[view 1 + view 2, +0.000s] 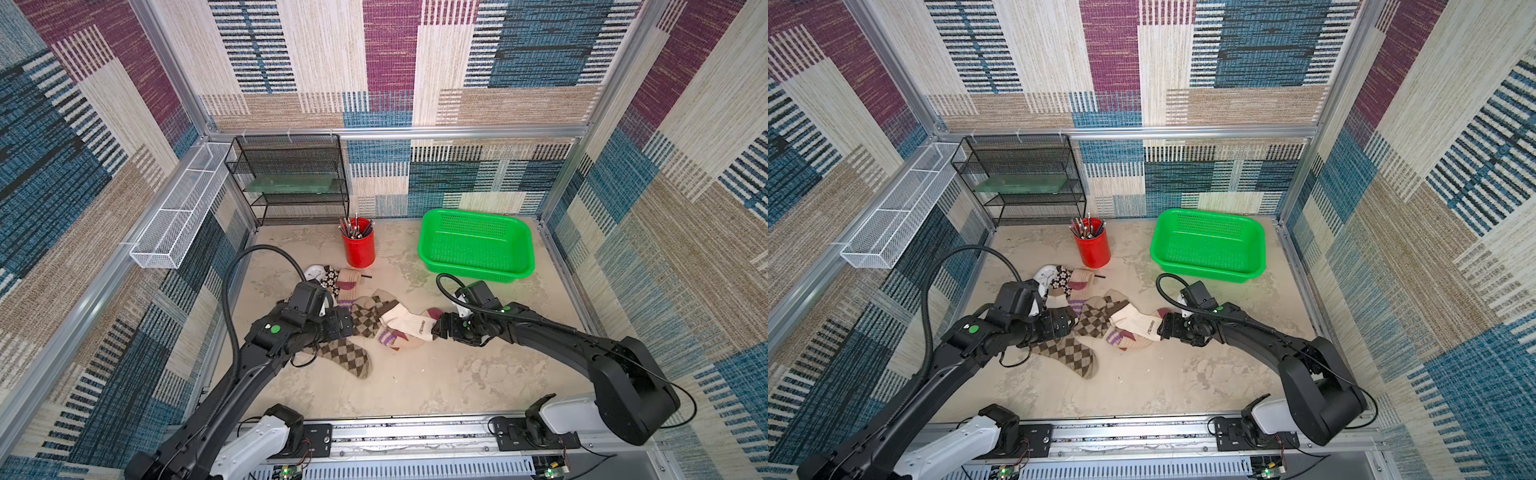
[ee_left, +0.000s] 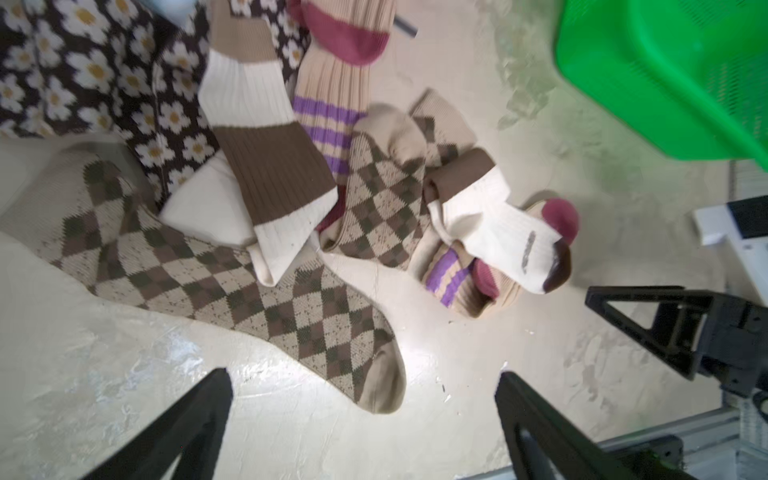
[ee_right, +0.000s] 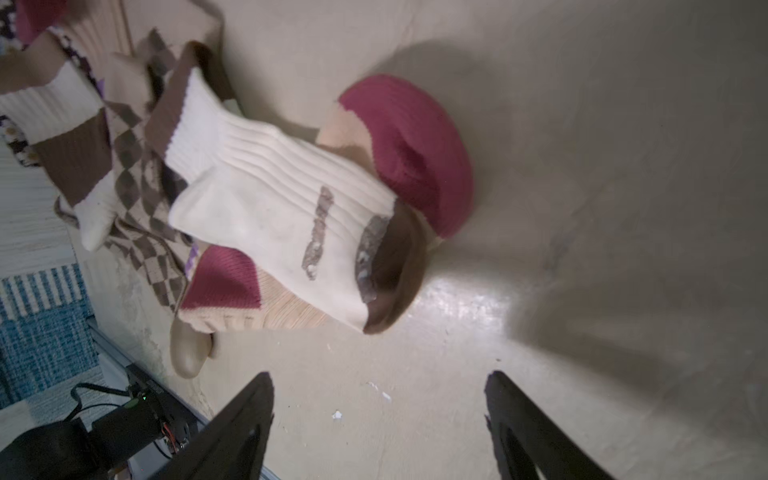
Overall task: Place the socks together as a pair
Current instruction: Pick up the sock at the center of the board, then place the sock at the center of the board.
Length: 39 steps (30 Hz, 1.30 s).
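L gripper (image 2: pixel 362 375) fingers apart, empty, over argyle sock (image 2: pixel 249 291); R gripper (image 3: pixel 379 375) apart, empty, just right of socks (image 1: pixel 399 322).

Walls (image 1: pixel 390 62): woven patchwork panels in blue, maroon, beige and cream on three sides.
Frame (image 1: pixel 415 132): aluminium rails.
Floor (image 1: pixel 436 374): mottled beige with a glossy glare.
Shelf (image 1: pixel 291 178): black mesh rack in the 11 o'clock corner.
Tray (image 1: pixel 178 212): white mesh, on the 9 o'clock wall.

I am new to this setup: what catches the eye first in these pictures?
A jumble of patterned socks lies in the middle, between the left arm's fingers and the right arm's fingers, both open. Behind, an empty bright green basket stands at the far right, a red cup of pens at its left.
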Available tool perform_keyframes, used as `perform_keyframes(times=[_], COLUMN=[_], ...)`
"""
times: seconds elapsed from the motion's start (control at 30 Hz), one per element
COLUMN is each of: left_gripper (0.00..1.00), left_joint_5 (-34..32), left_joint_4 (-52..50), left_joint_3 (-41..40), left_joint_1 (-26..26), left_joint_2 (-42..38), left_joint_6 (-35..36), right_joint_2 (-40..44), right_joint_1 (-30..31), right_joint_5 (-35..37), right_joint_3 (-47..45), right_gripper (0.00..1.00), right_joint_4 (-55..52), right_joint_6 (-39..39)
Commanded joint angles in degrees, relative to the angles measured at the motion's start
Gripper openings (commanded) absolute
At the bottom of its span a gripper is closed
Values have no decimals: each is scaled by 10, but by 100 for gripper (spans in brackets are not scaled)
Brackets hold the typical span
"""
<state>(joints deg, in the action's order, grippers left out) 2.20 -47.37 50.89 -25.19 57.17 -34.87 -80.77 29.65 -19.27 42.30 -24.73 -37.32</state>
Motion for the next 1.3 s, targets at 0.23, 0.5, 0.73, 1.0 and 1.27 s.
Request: perform_keyframes(times=[0.23, 0.5, 0.73, 1.0, 1.27], left_gripper=[99, 99, 99, 99, 96], left_joint_5=[37, 73, 94, 169, 259], left_joint_4=[30, 77, 90, 140, 241], left_joint_3=[-19, -62, -51, -63, -40], left_joint_1=[-13, -13, -13, -22, -102], left_joint_2=[25, 31, 43, 66, 186], left_joint_6=[-4, -17, -8, -21, -51], right_joint_2=[-77, -108, -86, -27, 13], right_joint_1=[20, 14, 25, 36, 27], right_joint_5=[57, 76, 83, 59, 69], right_joint_3=[45, 88, 172, 298, 433], right_gripper=[55, 18, 0, 0, 0], right_joint_4=[-3, -8, -84, -163, -219], right_joint_6=[-75, -86, -62, -52, -39])
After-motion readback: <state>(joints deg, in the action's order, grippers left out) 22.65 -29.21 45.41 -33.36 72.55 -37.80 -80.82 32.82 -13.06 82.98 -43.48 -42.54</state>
